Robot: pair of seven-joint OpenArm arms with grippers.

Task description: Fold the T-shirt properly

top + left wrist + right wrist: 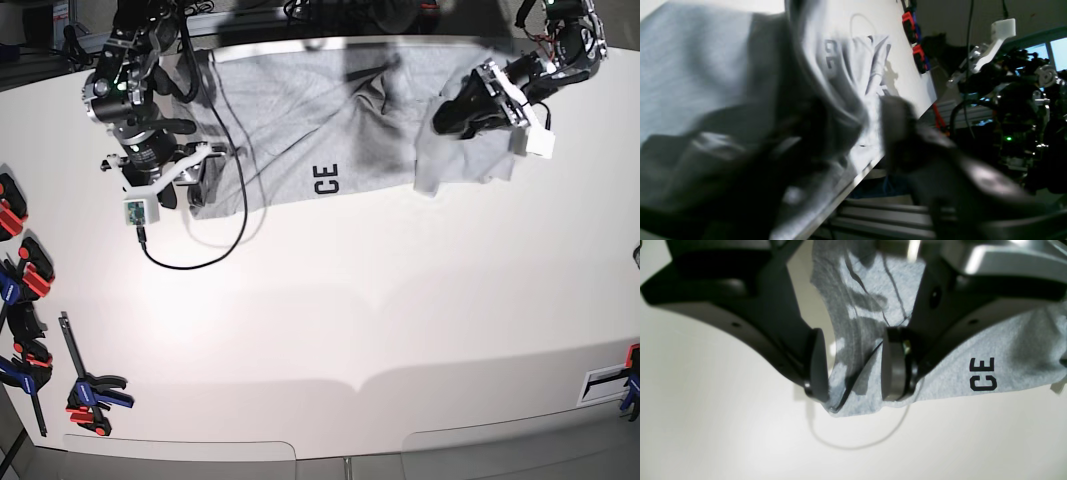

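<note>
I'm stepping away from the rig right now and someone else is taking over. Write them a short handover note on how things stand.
Right end effector: pads apart, hovering well above the T-shirt at its lower corner; nothing sits between the pads.
Left end effector: over the opposite end of the shirt; the wrist view is too blurred to tell whether it grips.
T-shirt: spread along the far edge of the table, bunched and wrinkled, lettering "CE" facing up, one end doubled over.
Done: only a rough partial fold at the left arm's end.
Left: flatten the shirt, then fold it properly.
</note>
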